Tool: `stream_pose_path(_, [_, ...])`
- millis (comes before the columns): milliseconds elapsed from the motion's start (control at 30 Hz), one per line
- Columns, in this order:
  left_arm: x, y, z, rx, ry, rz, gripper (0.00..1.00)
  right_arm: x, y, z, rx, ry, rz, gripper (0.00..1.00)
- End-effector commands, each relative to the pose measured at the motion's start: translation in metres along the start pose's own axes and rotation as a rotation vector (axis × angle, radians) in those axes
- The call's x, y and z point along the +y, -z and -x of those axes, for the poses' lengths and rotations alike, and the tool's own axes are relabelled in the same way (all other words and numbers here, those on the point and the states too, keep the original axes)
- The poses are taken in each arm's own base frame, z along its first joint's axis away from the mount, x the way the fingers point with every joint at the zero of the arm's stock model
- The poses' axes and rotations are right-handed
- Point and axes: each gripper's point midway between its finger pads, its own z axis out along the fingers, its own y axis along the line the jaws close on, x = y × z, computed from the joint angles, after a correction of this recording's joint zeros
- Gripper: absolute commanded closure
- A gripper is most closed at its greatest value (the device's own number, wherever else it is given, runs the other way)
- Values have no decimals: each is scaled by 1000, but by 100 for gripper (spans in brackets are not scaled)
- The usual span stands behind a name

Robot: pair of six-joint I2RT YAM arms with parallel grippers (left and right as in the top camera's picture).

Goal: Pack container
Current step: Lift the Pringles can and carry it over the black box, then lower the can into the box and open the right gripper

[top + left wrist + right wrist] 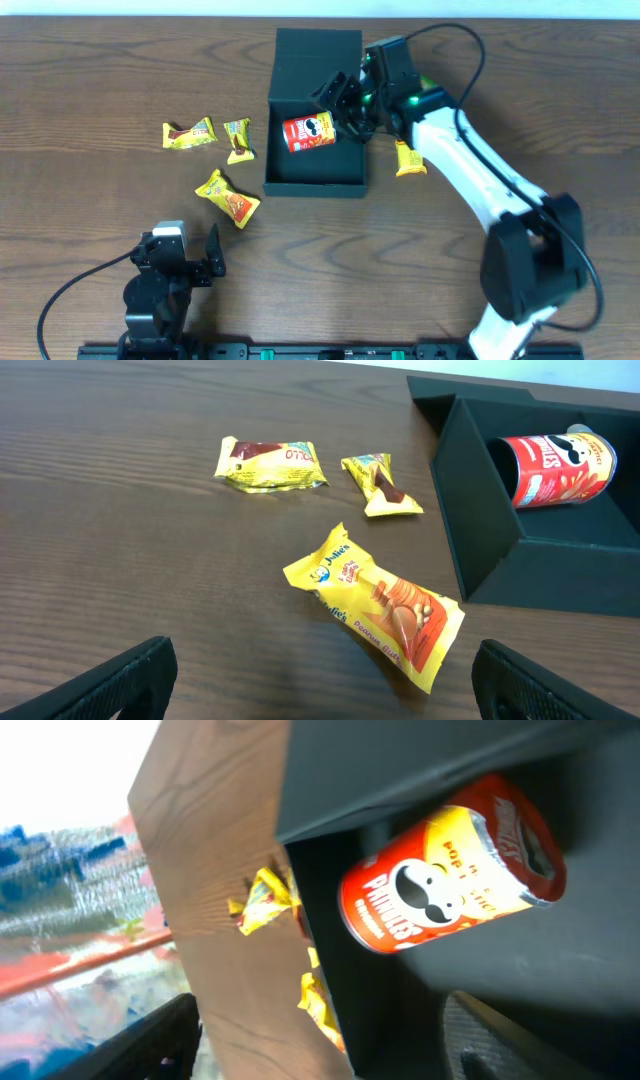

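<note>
Dark teal container [316, 170] sits mid-table, its flap lid lying open at the far side. A Pringles can [309, 131] lies on its side inside, toward the far wall. Right gripper [342, 108] hangs over the container's far right part, just beside the can, fingers spread wide, holding nothing. Left gripper [181, 256] is well off the container's near left corner, likewise wide open and empty. Julie's packet [229, 198] lies near the container's left wall, a brown-and-yellow candy packet [238, 139] beside that wall and a yellow wafer packet [189, 133] farther left. An orange-yellow packet [409, 158] lies off the right wall.
</note>
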Motion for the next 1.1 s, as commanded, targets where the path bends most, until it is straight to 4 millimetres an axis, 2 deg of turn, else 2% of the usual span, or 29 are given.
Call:
stream_pose_path(0, [2, -3, -6, 12, 6, 7, 5, -7, 23, 9, -103, 163, -93, 79])
stream_pose_path(33, [2, -3, -6, 12, 6, 7, 4, -18, 29, 12, -135, 200, -162, 97])
stream_pose_path(67, [2, -3, -6, 12, 6, 7, 4, -29, 33, 13, -154, 243, -230, 98])
stream_pose_path(133, [2, -3, -6, 12, 6, 7, 5, -45, 35, 11, -160, 345, -334, 98])
stream_pose_path(267, [2, -3, -6, 12, 6, 7, 5, -60, 23, 9, -156, 621, -490, 98])
stream_pose_path(467, [2, -3, -6, 12, 6, 7, 4, -88, -5, 14, -104, 719, -583, 98])
stream_pose_path(567, [2, -3, -6, 12, 6, 7, 4, -94, -22, 13, -65, 812, -593, 99])
stream_pose_path(767, [2, -3, -6, 12, 6, 7, 5, -112, -41, 8, 19, 899, -610, 99])
stream_pose_path(967, [2, -3, -6, 12, 6, 7, 5, -107, -48, 12, -4, 911, -586, 99])
stream_pose_path(1067, [2, -3, -6, 12, 6, 7, 4, -101, -53, 7, 10, 911, -533, 99])
